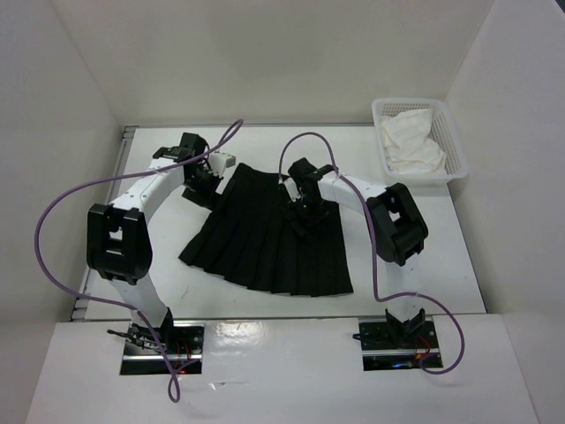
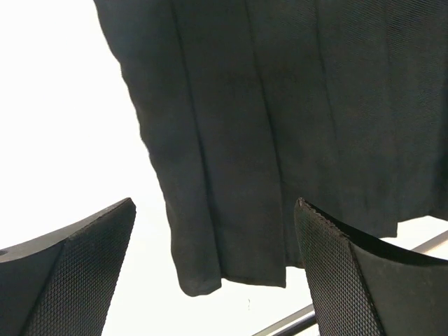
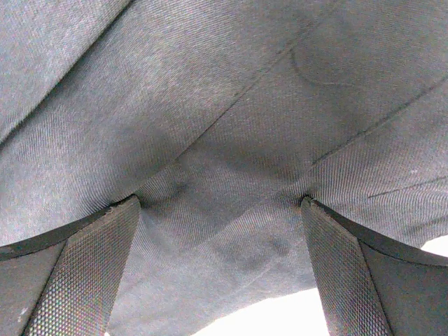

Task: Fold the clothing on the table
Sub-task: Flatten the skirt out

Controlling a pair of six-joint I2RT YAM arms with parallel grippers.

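Black pleated cloth skirt [image 1: 269, 234] is laid flat at the middle of the matte white table [image 1: 441, 265], hem towards its near edge. Light, limp handling is expected, so the waist corners are best pinched. Left gripper [image 1: 203, 179] and right gripper [image 1: 301, 215] are spread wide, nothing pinched.

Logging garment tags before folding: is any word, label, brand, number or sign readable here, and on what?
No readable text in any view.
The black pleated skirt shows no tag or print; the table, the white basket, the white cloth in it, the left arm and the right arm show no legible marking.
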